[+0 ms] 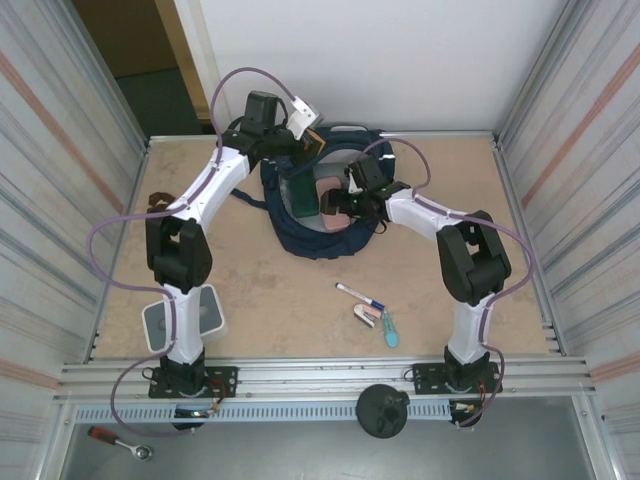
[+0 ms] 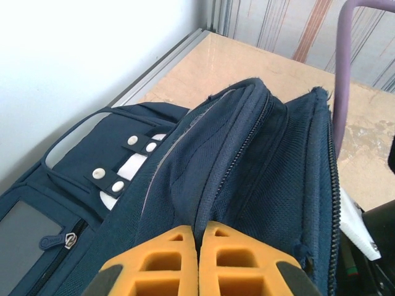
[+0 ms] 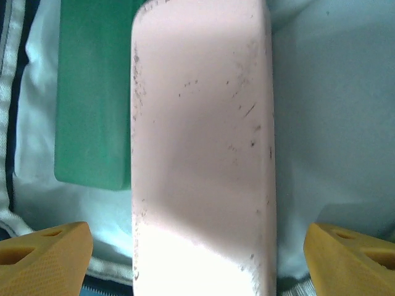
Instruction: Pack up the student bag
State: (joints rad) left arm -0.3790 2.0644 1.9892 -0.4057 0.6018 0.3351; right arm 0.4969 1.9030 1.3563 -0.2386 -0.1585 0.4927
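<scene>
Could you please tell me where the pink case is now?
In the right wrist view the pink case lies inside the student bag, right of the green box, framed by the open right gripper.

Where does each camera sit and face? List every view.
Top external: above, behind the bases, looking down at the table; both arms reach the student bag.
Left wrist: on the left arm, facing the bag's rim; left gripper shut on it.
Right wrist: on the right arm, looking down into the bag at a pink case; right gripper open.
Shared: all show the bag.
</scene>
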